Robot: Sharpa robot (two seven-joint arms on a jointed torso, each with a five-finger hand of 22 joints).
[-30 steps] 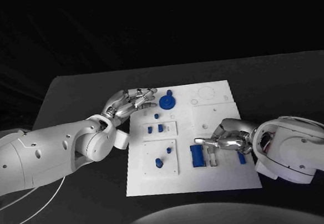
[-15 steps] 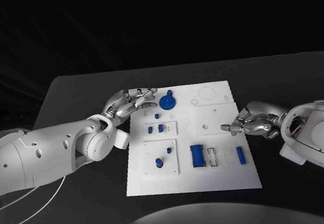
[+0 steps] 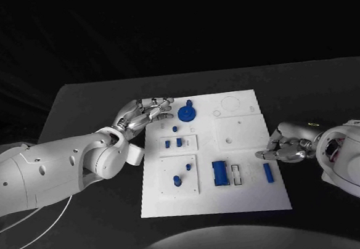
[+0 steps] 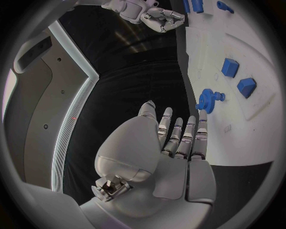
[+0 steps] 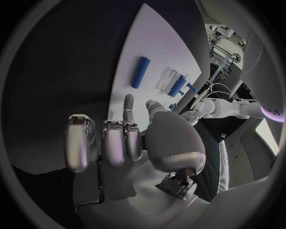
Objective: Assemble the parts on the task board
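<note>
We see the white task board (image 3: 244, 200) lying in the middle of the black table (image 3: 78, 100), and we place everything else from it, nearest row first. Along the board's near part a small blue peg (image 3: 177, 179) sits on a raised white plate at the left, a thick blue block (image 3: 220, 173) stands upright-long in the middle beside a pale slotted frame (image 3: 237, 174), and a slim blue bar (image 3: 268, 172) lies close to the board's right edge. The right hand (image 3: 284, 148) hovers just off that right edge, level with the slim bar; its fingers are curled inward and we see nothing held in them, and in the right wrist view the same hand (image 5: 119, 143) shows bent fingers over the dark table with the slim bar (image 5: 140, 72) lying free on the board beyond. Farther up the board, two small blue pieces (image 3: 174, 143) stand in a small white plate. At the far left corner a blue gear (image 3: 186, 111) rests on the board, and the left hand (image 3: 143, 114) hangs just beside that corner, fingers extended and slightly apart, holding nothing; the left wrist view shows its fingertips (image 4: 202, 117) close to the gear (image 4: 208, 100) but we cannot tell whether they touch.
</note>
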